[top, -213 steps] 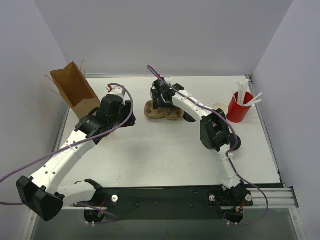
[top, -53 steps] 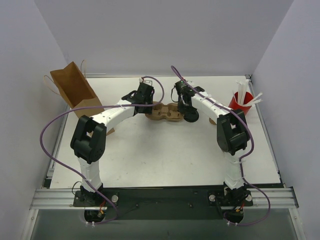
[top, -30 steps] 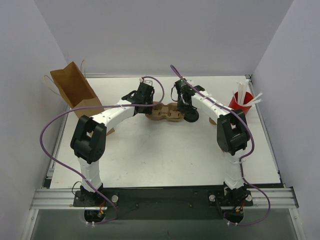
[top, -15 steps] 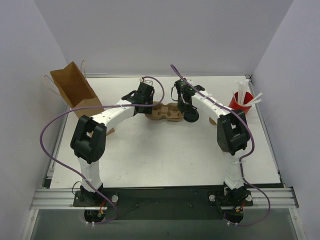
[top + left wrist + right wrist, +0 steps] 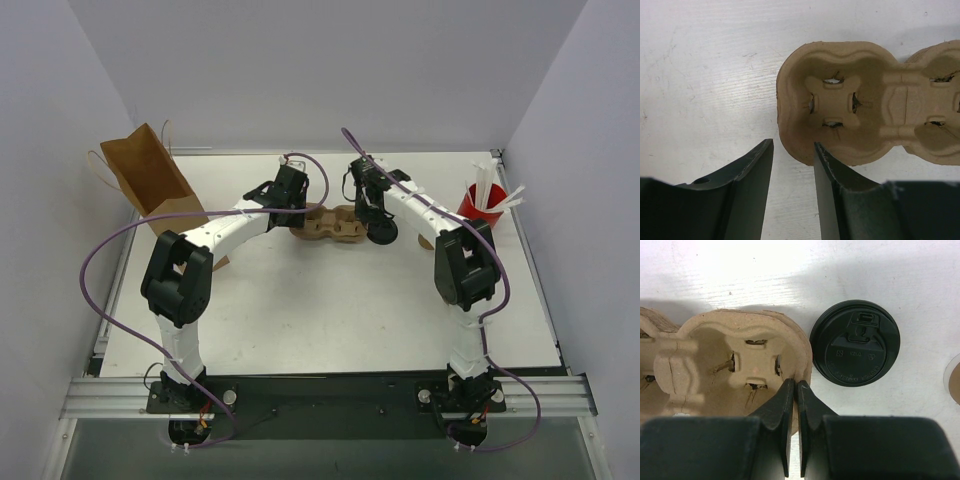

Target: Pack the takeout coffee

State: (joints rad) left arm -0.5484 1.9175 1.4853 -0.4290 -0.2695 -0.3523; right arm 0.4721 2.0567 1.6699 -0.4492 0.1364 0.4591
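Right gripper [image 5: 795,385] pinches carrier [image 5: 710,340] rim — left gripper [image 5: 792,145] half-open.

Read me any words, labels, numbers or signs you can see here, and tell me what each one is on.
On the black lid: small raised markings moulded into the top, too small to read.
On the cup carrier, the paper bag and the red cup: no text visible.

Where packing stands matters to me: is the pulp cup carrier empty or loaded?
Empty. Both wrist views show bare wells in the carrier; the lidded coffee cup stands beside it.
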